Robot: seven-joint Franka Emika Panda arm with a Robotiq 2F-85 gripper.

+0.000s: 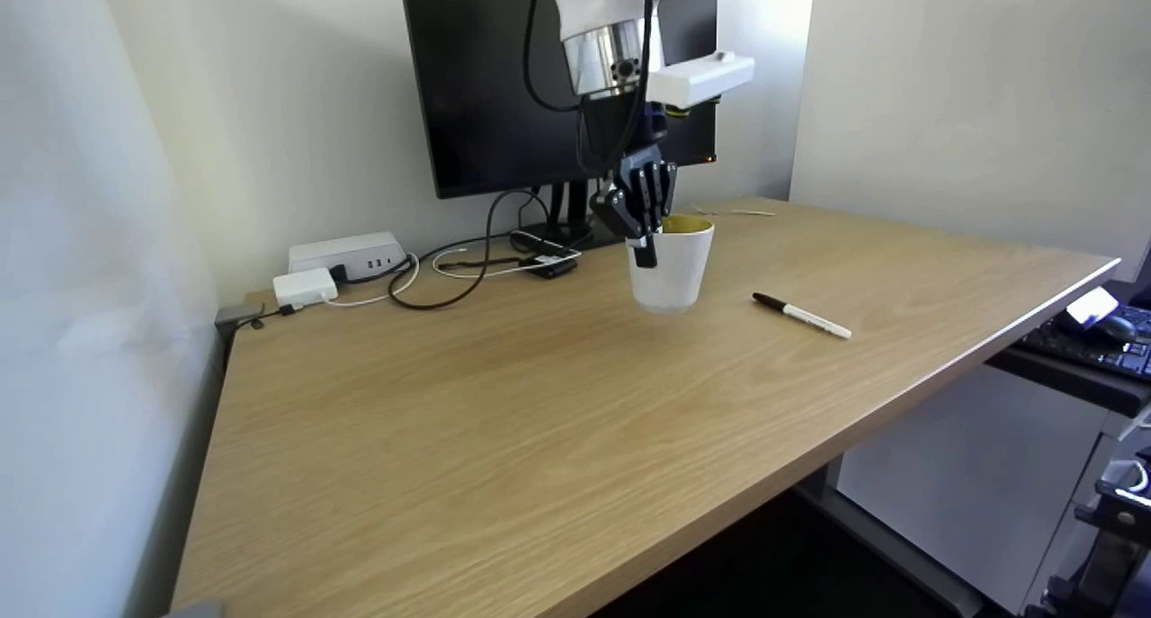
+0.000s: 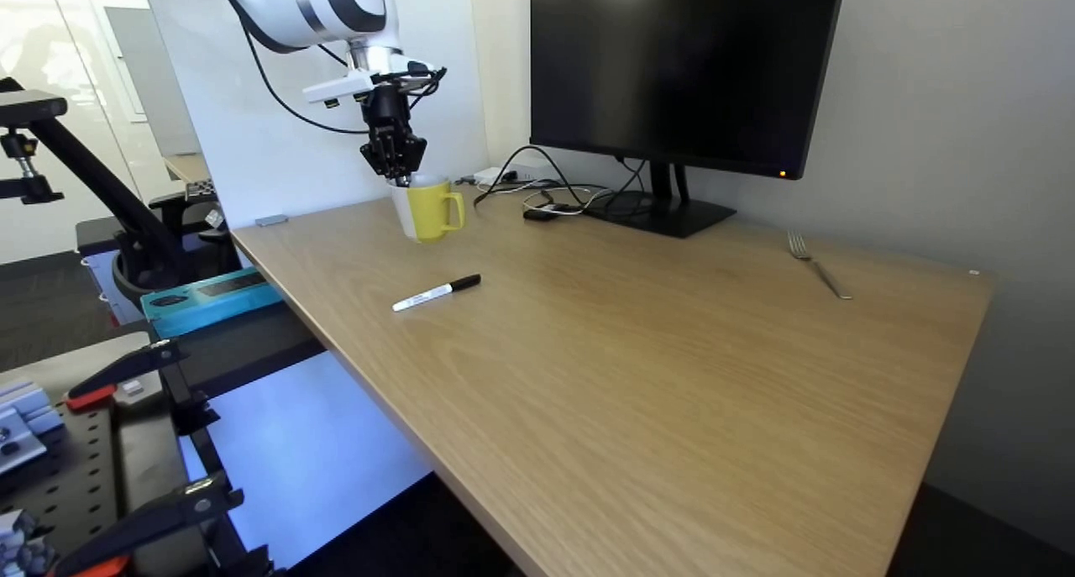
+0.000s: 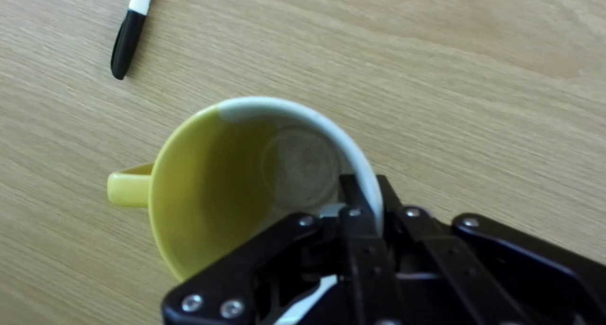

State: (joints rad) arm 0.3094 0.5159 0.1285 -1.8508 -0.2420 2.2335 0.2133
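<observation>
Wrist view: black pincer (image 3: pixel 367 184) clamped over white right side of round yellow-and-white ceramic-looking mug (image 3: pixel 246 173); mouth opens left of grip, yellow handle (image 3: pixel 129 190) farthest left.

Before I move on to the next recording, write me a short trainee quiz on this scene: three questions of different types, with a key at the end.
1. Multiple choice: what colour is the mug where the gripper is closed on it? A) yellow; B) white; C) black.
2. True or false: of the two ends of the marker, the one with the black cap is nearer the mug.
3. Fill in: in an exterior view, the utensil on the desk, past the monitor stand as seen from the mug, is a ____.

Key: 1. B, white. 2. True. 3. fork.
</observation>
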